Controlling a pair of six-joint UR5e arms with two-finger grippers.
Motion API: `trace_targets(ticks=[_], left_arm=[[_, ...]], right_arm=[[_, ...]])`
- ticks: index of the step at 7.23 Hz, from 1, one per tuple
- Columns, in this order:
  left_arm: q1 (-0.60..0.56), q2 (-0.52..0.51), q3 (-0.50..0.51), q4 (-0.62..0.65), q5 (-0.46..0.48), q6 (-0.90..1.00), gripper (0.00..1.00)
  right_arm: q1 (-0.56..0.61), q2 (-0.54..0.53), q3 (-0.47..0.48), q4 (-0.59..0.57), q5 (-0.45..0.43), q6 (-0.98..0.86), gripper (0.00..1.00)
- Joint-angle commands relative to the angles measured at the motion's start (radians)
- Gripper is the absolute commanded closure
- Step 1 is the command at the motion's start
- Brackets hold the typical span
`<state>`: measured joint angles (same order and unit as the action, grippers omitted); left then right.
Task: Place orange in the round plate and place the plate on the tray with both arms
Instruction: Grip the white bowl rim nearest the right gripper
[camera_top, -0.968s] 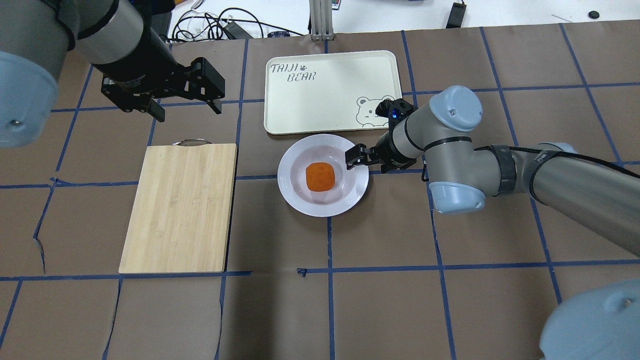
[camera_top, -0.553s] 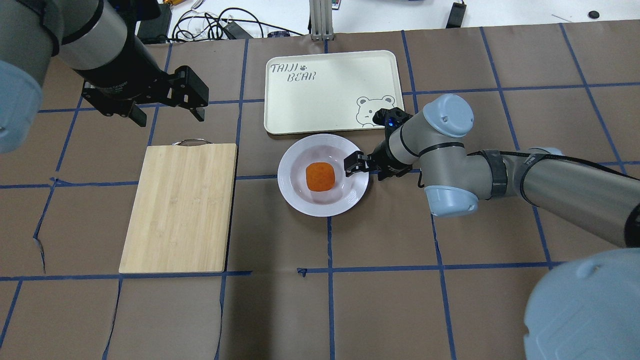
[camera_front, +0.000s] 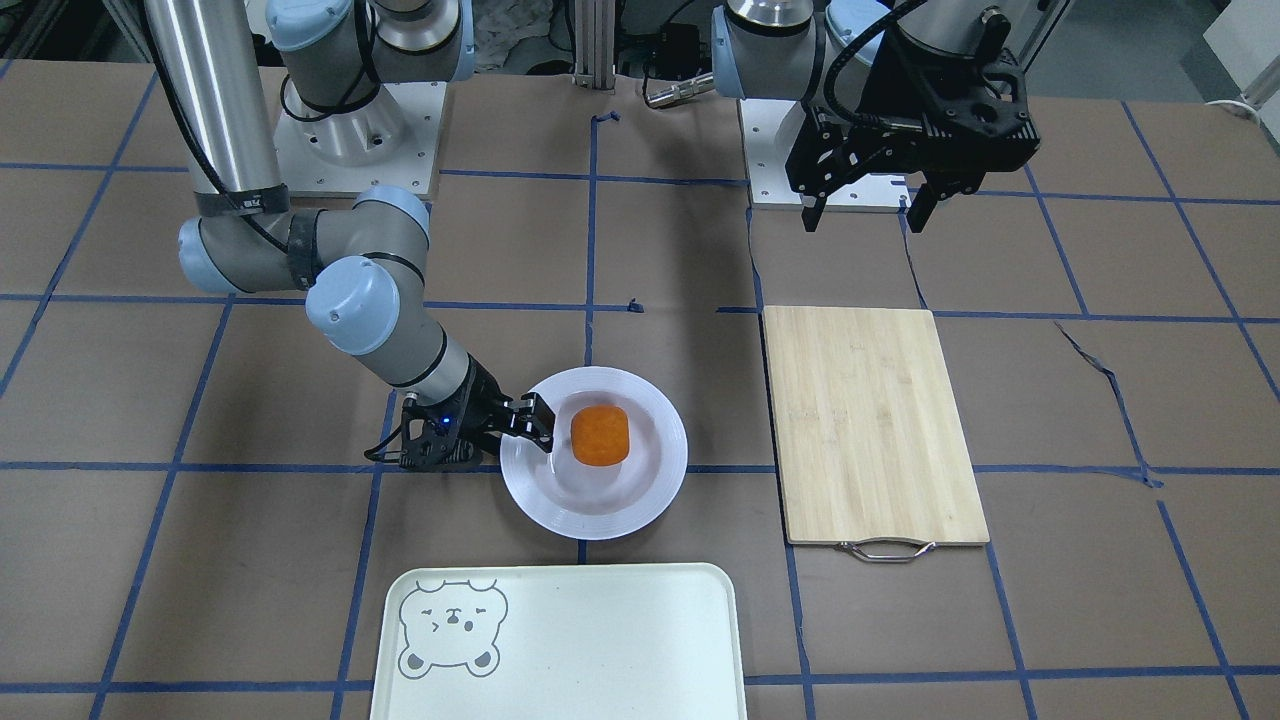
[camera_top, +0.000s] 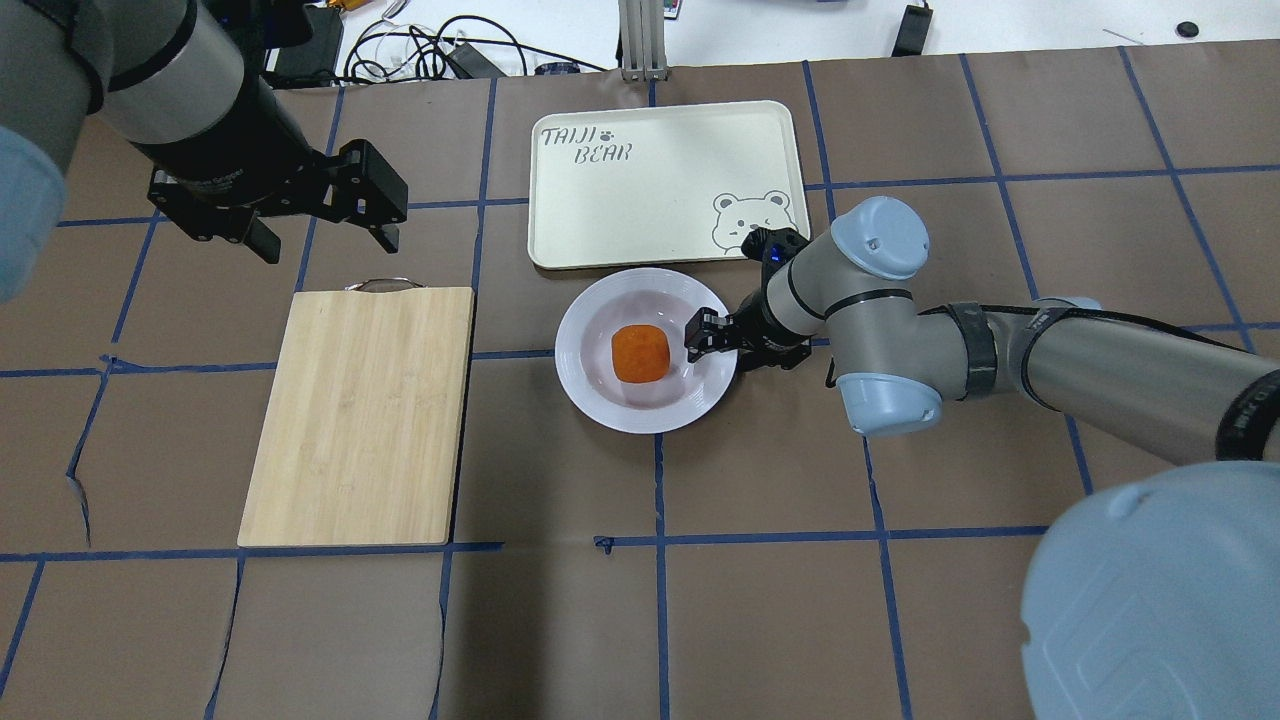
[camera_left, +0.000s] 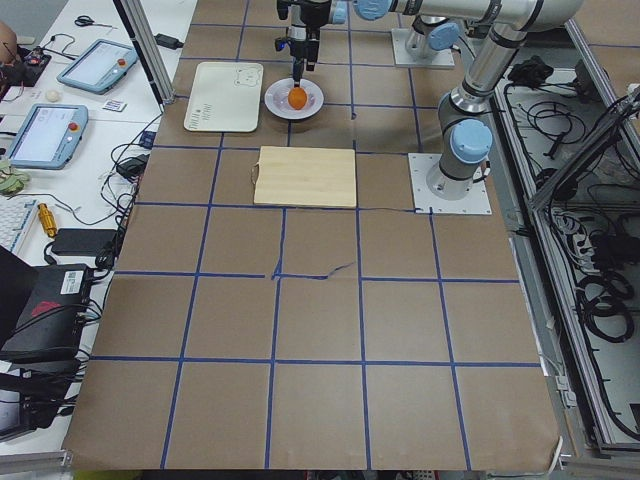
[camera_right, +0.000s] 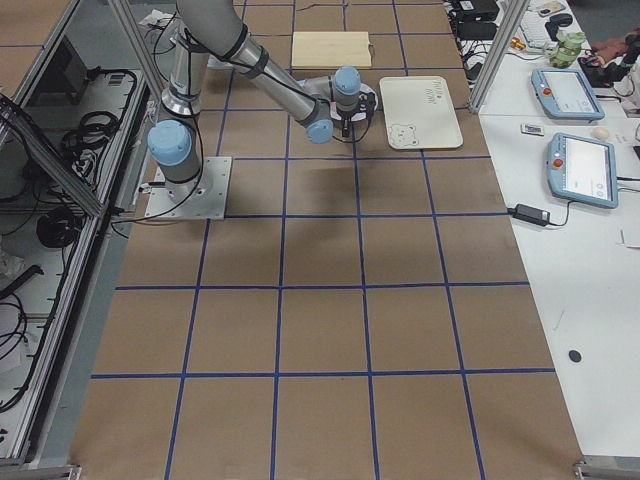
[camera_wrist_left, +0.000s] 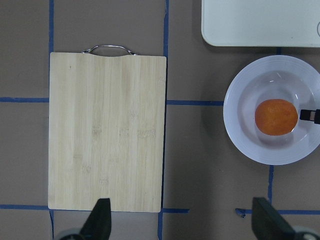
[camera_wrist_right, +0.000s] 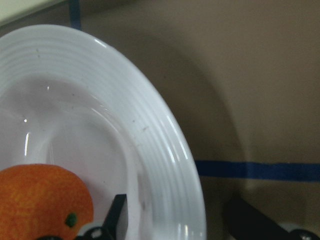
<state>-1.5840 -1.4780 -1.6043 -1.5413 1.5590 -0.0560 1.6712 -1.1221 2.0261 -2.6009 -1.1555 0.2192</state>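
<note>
The orange (camera_top: 640, 353) lies in the sunken centre of the round white plate (camera_top: 590, 396), which rests on the table just short of the cream tray (camera_top: 650, 200). My right gripper (camera_top: 697, 335) is low at the plate's right rim and open. In the right wrist view one finger (camera_wrist_right: 117, 216) stands inside the plate (camera_wrist_right: 150, 115) beside the orange (camera_wrist_right: 40, 200), and the other stays outside the rim. My left gripper (camera_top: 325, 240) hangs open and empty above the cutting board. From the front I see the orange (camera_front: 599, 434), plate (camera_front: 600, 517) and tray (camera_front: 600, 650).
A bamboo cutting board (camera_top: 360, 415) with a metal handle lies left of the plate, also seen below my left wrist camera (camera_wrist_left: 107, 130). Cables and gear sit on the white bench past the table's far edge. Brown paper with blue tape lines covers the table.
My right gripper has slid a little along the plate's rim and further over the plate, toward the orange. My left arm has drawn back to the left.
</note>
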Motion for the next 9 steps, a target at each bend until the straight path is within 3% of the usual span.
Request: trace_targets(ticks=[1, 2, 5, 9], left_arm=[[-0.001, 0.002, -0.005, -0.002, 0.0, -0.001, 0.0], [0.002, 0.005, -0.008, -0.002, 0.0, -0.001, 0.0], [0.002, 0.005, -0.003, -0.002, 0.0, 0.001, 0.0], [0.005, 0.013, -0.003, -0.011, 0.0, 0.005, 0.0]], right_arm=[[0.031, -0.001, -0.004, -0.004, 0.0, 0.049, 0.62], [0.036, -0.002, -0.006, -0.004, 0.0, 0.057, 0.73], [0.035, -0.045, -0.038, 0.008, -0.018, 0.063, 0.86], [0.006, -0.05, -0.064, 0.012, 0.002, 0.193, 0.9]])
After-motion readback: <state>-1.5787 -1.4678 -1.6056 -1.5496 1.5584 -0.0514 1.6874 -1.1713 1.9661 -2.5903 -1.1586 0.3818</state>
